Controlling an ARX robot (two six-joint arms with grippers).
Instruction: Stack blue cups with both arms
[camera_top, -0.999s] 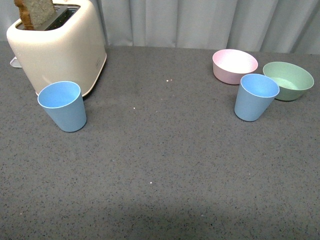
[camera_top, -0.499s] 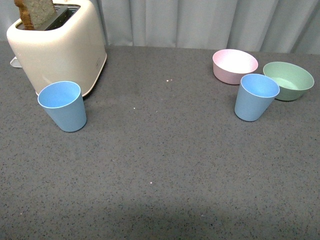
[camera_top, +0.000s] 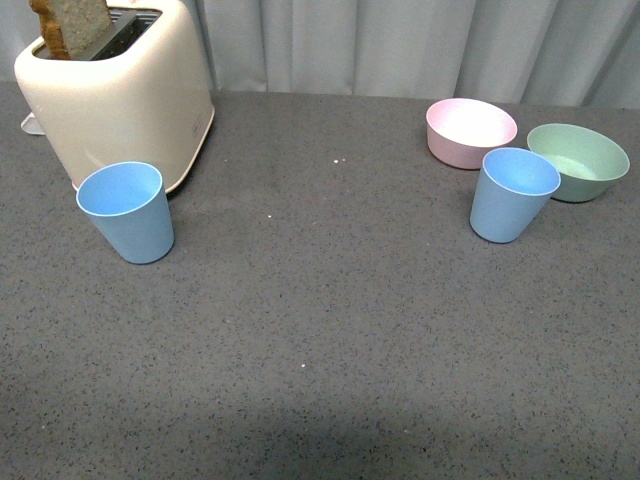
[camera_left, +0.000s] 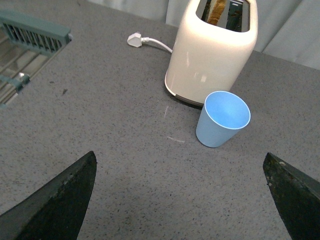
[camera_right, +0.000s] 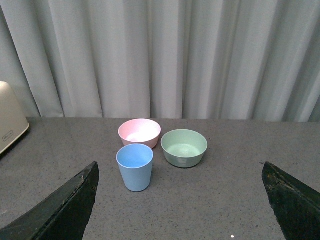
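The left gripper (camera_left: 179, 160) is nearest, seen only in the left wrist view. Its two black jaws stand wide apart and grip nothing. The right gripper (camera_right: 179, 167) is in the same state in the right wrist view: jaws spread wide, nothing between them. Both grippers are above the grey speckled tabletop (camera_top: 320, 330) and clear of every object.

Beyond a bare stretch of tabletop stand the two task objects. The left blue cup (camera_top: 127, 215) is upright, mouth up, on the left side. The right blue cup (camera_top: 510, 198) is upright, mouth up, on the right side. The two cups are well apart.

Directly behind the left blue cup is a cream toaster (camera_top: 120, 90) with a bread slice (camera_top: 72, 22) standing in one slot. The cup is just beside the toaster base; contact cannot be determined. Behind the right blue cup are a pink bowl (camera_top: 470, 132) and a green bowl (camera_top: 578, 160), side by side, with the cup in front of the gap between them.

Left of the toaster, a white power plug (camera_left: 134, 39) lies on the tabletop. A grey-green slatted rack (camera_left: 30, 35) lies off to one side.

A pale pleated curtain (camera_top: 400, 45) closes the far edge.
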